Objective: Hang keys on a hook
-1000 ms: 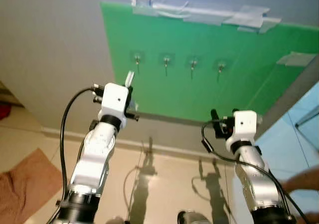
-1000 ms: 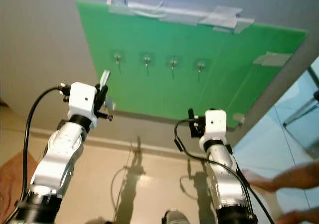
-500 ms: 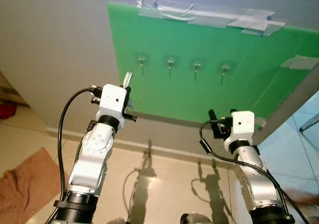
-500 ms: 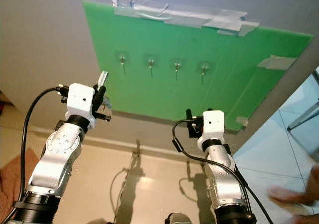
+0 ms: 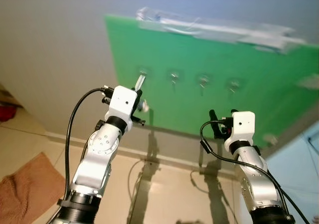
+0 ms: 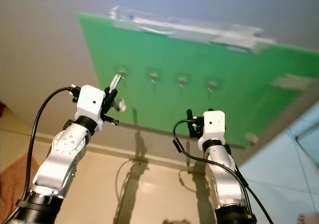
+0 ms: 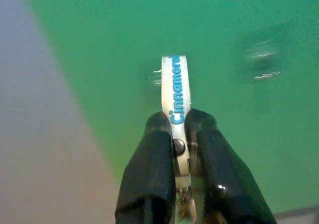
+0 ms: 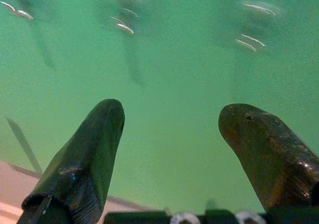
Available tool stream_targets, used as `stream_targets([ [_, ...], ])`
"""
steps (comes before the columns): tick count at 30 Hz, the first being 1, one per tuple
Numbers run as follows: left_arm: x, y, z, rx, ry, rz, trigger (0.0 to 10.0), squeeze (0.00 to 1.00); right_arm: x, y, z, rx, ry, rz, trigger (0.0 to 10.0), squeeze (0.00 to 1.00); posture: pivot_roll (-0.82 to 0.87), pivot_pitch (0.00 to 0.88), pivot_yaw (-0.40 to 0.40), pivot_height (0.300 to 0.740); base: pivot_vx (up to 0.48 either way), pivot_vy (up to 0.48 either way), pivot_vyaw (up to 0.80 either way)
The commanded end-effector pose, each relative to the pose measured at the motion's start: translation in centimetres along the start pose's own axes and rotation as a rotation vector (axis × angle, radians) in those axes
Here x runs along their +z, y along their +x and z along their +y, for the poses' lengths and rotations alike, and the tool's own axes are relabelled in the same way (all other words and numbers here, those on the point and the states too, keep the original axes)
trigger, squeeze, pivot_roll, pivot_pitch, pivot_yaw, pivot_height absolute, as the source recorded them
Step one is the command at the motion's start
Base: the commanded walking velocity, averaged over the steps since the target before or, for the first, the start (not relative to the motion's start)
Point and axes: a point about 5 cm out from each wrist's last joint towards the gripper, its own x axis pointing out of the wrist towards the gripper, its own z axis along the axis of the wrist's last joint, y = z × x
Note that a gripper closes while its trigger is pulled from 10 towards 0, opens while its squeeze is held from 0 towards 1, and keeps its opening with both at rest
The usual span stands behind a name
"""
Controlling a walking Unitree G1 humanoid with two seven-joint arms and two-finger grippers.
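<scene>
Pinching a white key tag (image 7: 175, 92) with blue lettering, the left gripper (image 7: 178, 129) is raised before the green board (image 5: 209, 84) taped to the wall (image 5: 50, 54). The tag stands out past the fingers (image 7: 149, 169), its tip just short of the leftmost hook (image 5: 143, 74) in a row of four; contact cannot be judged through the blur. Metal keys (image 7: 183, 204) hang between the fingers nearer the wrist. The right gripper (image 8: 172, 119) faces the board lower down, its fingers (image 8: 89, 154) spread wide around nothing.
</scene>
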Motion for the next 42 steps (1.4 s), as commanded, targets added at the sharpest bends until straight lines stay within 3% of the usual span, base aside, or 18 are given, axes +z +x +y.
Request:
stream_targets([
  [1, 0.6, 0.3, 0.1, 0.000, -0.005, -0.018, 0.0, 0.00, -0.4, -0.4, -0.7, -0.016, -0.011, 0.011, 10.0, 0.15, -0.07, 0.065, 0.011, 0.740, 0.480, 0.000, 0.00],
  [11, 1.1, 0.7, 0.4, -0.017, -0.016, -0.041, 0.0, 0.00, -0.5, -0.4, -0.7, -0.012, -0.013, 0.012, 10.0, 0.16, -0.07, 0.060, 0.006, 0.740, 0.186, 0.000, 0.00],
  [16, 2.2, 1.4, -1.4, -0.129, -0.002, -0.079, 0.0, 0.00, -0.5, -0.4, -0.6, -0.011, -0.013, 0.010, 10.0, 0.16, -0.08, 0.063, 0.013, 0.740, 0.000, 0.000, 0.00],
  [27, 1.6, 0.9, -1.7, -0.133, -0.018, -0.053, 0.0, 0.00, -0.8, -0.9, -0.8, -0.034, -0.006, 0.015, 10.0, 0.16, -0.09, 0.065, 0.021, 0.740, 0.000, 0.000, 0.00],
  [32, 0.6, 0.1, -1.6, -0.108, -0.107, -0.002, 0.0, 0.00, -0.8, -1.0, -0.8, -0.036, -0.006, 0.014, 10.0, 0.16, -0.09, 0.066, 0.021, 0.740, 0.000, 0.000, 0.00],
  [33, 0.4, -0.7, -1.3, -0.085, -0.132, -0.018, 0.0, 0.00, -0.4, -1.0, -0.9, -0.046, -0.002, -0.011, 10.0, 0.16, -0.09, 0.065, 0.013, 0.740, 0.000, 0.000, 0.00],
  [34, 0.4, -0.7, -1.3, -0.085, -0.132, -0.018, 0.0, 0.00, -0.4, -1.0, -0.9, -0.046, -0.002, -0.011, 10.0, 0.16, -0.09, 0.065, 0.013, 0.740, 0.000, 0.000, 0.00],
  [39, 0.1, -4.1, -0.1, -0.065, -0.066, -0.026, 0.0, 0.00, 1.2, -1.7, -1.5, -0.051, -0.028, -0.066, 10.0, 0.16, -0.08, 0.090, -0.004, 0.740, 0.000, 0.000, 0.00],
  [42, 0.1, -4.1, -0.7, -0.090, -0.072, -0.016, 0.0, 0.00, 0.6, -1.9, -1.8, -0.055, -0.025, -0.042, 10.0, 0.16, -0.08, 0.094, -0.010, 0.740, 0.000, 0.000, 0.00],
])
